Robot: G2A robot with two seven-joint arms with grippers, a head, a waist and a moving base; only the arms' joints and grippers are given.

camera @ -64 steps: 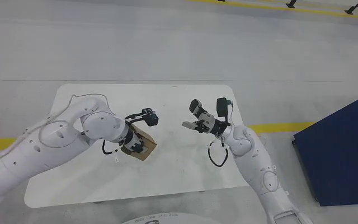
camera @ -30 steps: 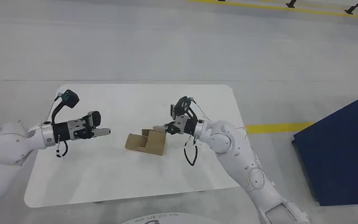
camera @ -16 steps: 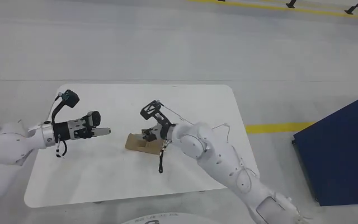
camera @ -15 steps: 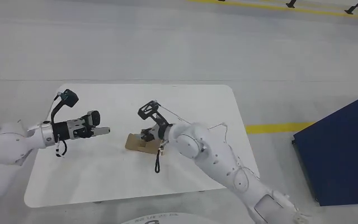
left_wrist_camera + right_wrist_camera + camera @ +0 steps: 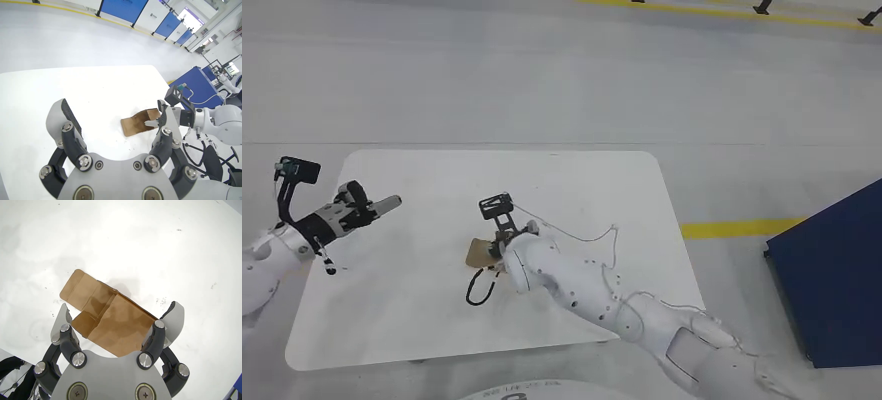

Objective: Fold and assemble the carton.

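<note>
Left arm is pulling back: the left gripper (image 5: 377, 208), close over the carton (image 5: 478, 254) two seconds ago, is now sitting out at the 9 o'clock edge of the table (image 5: 572, 190). Its fingers are spread wide and holding nothing. The right arm is swinging across from the 3 o'clock side, and the right gripper (image 5: 120, 305) is now hanging directly over the carton. Its fingers are also wide, one on each side of the brown body, not yet closing on it. The carton is lying just toward 8 o'clock of table centre, tuck flap spread open. Its long axis is running obliquely across the right gripper's gap. Right arm is by far the nearer; from the left gripper the carton is lying at about 3 o'clock, well apart.
</note>
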